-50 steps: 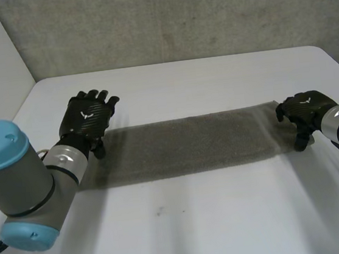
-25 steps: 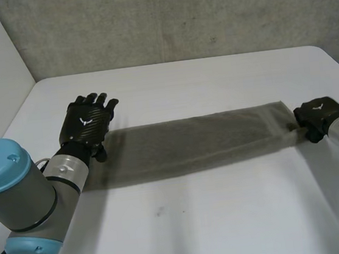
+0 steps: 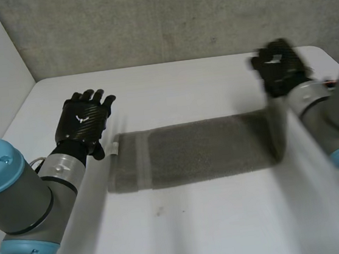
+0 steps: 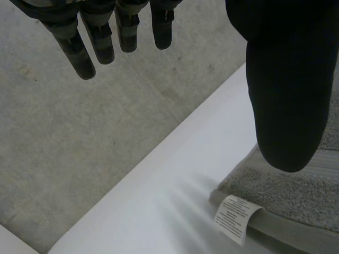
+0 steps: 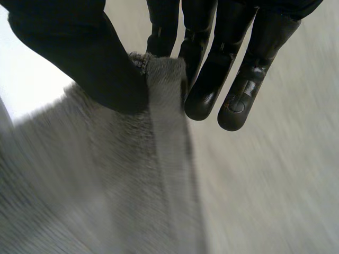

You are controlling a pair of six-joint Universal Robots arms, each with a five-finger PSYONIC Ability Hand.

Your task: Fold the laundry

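Two black hands above table (image 3: 200,234). Grey towel (image 3: 203,151) flat across table's middle, long side running between the arms, white label (image 3: 115,148) at left end. Just beside that end, left hand (image 3: 84,119), fingers (image 4: 100,42) straight and slightly spread, holding nothing. At right end, right hand (image 3: 279,68), thumb and fingers (image 5: 212,79) pinching towel's edge, that end raised off table.

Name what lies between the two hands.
The grey towel, seen in the head view: flat on the table by the open left hand, its other end pinched by the right hand.
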